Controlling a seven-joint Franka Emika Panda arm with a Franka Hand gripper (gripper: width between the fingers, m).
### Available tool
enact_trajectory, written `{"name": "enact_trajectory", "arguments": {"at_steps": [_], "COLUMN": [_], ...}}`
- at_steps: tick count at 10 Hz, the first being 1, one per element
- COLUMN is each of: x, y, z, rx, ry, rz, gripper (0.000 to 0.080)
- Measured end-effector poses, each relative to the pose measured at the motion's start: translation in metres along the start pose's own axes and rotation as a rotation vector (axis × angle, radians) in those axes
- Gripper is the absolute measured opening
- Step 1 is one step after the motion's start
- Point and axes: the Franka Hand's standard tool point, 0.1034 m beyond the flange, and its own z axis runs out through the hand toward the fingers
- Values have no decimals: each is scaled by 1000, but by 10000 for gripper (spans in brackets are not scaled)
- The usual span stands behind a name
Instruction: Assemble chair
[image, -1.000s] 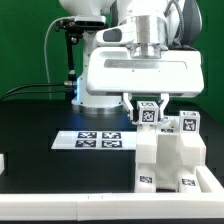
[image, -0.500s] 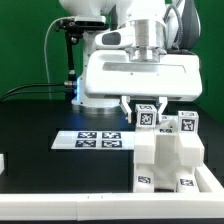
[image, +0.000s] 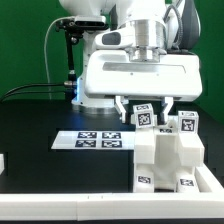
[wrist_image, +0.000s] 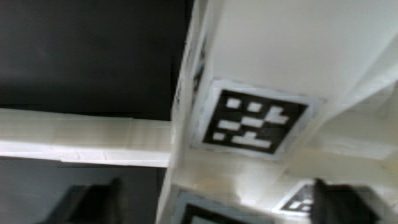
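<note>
- The chair (image: 172, 150), a stepped stack of chunky white blocks with small black-and-white tags, stood on the black bench toward the front corner on the exterior view's right, pressed close to the raised white rim (image: 100, 206) along the bench's front edge. That rim likely served as a stop, so the blocks could not slide while parts were pushed down onto them.
- The gripper (image: 146, 107) hung straight above the chair's tallest piece, a tagged post (image: 147, 114) tipped to the left, with one finger on either side of it.
- The fingers (image: 122, 105) stood parted, with a visible gap to the post on both sides; they looked released, gripping nothing. The wrist view agreed: the two dark fingertips (wrist_image: 93, 200) sat well apart with the tagged white part (wrist_image: 249, 118) between them.
- Straddling the post from above kept a finger on each side of the part, probably so it could be let go without being tipped over.
- The marker board (image: 95, 139) lay flat near the middle of the bench, apart from the chair and clear of the arm's working space.
- A small white piece (image: 3, 161) showed at the bench's edge on the exterior view's left; what it was could not be told.
- One more tagged top (image: 186, 122) rose just beside the post, so any lift had to go straight up to avoid knocking it.
</note>
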Motion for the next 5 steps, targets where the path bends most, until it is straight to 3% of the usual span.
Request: {"name": "enact_trajectory", "arguments": {"at_steps": [1,5], "x": [0,4], "y": [0,6], "z": [0,-5], "rx": [0,10], "ry": [0,-44], "rz": [0,12], "gripper": [619,648]}}
